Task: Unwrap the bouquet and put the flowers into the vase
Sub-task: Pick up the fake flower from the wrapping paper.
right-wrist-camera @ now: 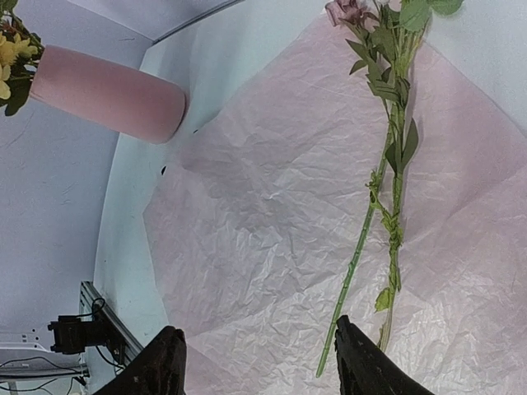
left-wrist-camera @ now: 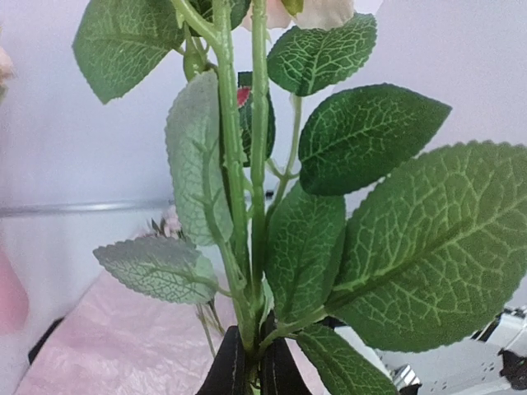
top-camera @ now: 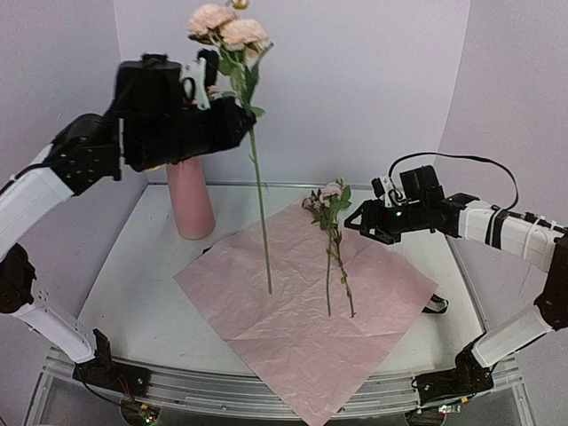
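Note:
My left gripper (top-camera: 238,108) is raised high at the back left and is shut on the leafy stems of pink flowers (top-camera: 226,27); one long stem (top-camera: 262,222) hangs down over the paper. In the left wrist view the stems (left-wrist-camera: 247,206) stand squeezed between my left gripper (left-wrist-camera: 254,358) jaws. The salmon-pink vase (top-camera: 189,202) stands below that arm and holds yellow blooms (right-wrist-camera: 8,58). The bouquet is unwrapped, its pink paper (top-camera: 293,328) spread flat. More flowers (top-camera: 330,235) lie on it. My right gripper (top-camera: 359,224) hovers open just right of them, empty (right-wrist-camera: 258,327).
A small black thing (top-camera: 435,304) lies at the paper's right edge. The paper's near corner hangs over the table's front rail (top-camera: 222,386). Lilac walls close in the back and both sides. The vase (right-wrist-camera: 107,95) stands close to the back left corner.

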You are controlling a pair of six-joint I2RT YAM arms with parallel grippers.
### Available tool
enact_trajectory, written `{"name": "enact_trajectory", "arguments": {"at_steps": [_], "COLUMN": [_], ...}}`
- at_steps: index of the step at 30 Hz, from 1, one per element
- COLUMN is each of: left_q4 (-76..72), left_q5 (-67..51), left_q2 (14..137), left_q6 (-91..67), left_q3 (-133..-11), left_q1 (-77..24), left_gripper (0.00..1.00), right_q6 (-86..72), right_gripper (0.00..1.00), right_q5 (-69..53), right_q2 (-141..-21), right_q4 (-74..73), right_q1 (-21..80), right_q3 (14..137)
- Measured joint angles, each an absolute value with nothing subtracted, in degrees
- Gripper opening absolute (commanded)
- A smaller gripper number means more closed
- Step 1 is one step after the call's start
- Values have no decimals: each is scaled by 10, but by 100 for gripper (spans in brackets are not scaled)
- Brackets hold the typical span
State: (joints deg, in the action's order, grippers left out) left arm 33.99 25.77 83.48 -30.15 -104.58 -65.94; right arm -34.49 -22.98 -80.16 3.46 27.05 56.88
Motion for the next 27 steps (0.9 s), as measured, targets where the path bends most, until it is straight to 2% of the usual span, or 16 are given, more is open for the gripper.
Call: {"name": "enact_trajectory", "arguments": {"at_steps": [8,13,21,27], "left_q4": [329,330,369,382], "left_q5": [386,418,454,540], "left_q2": [717,682,619,564], "left_q6": [-203,-157,-134,-100], "left_q3": [-1109,-1136,-1138,-1100], "left_q1": [-659,-659,-659,-658], "left_gripper": [0,0,0,0], "right_q6": [-345,-345,-345,-347], "right_gripper": [63,63,62,63], "right_q5": [-233,-237,-248,-255], "right_q2": [-824,-827,-856,-871], "right_q4": [35,35,39,44], "right_q1": [270,270,270,270], "right_q3": [574,575,602,611]}}
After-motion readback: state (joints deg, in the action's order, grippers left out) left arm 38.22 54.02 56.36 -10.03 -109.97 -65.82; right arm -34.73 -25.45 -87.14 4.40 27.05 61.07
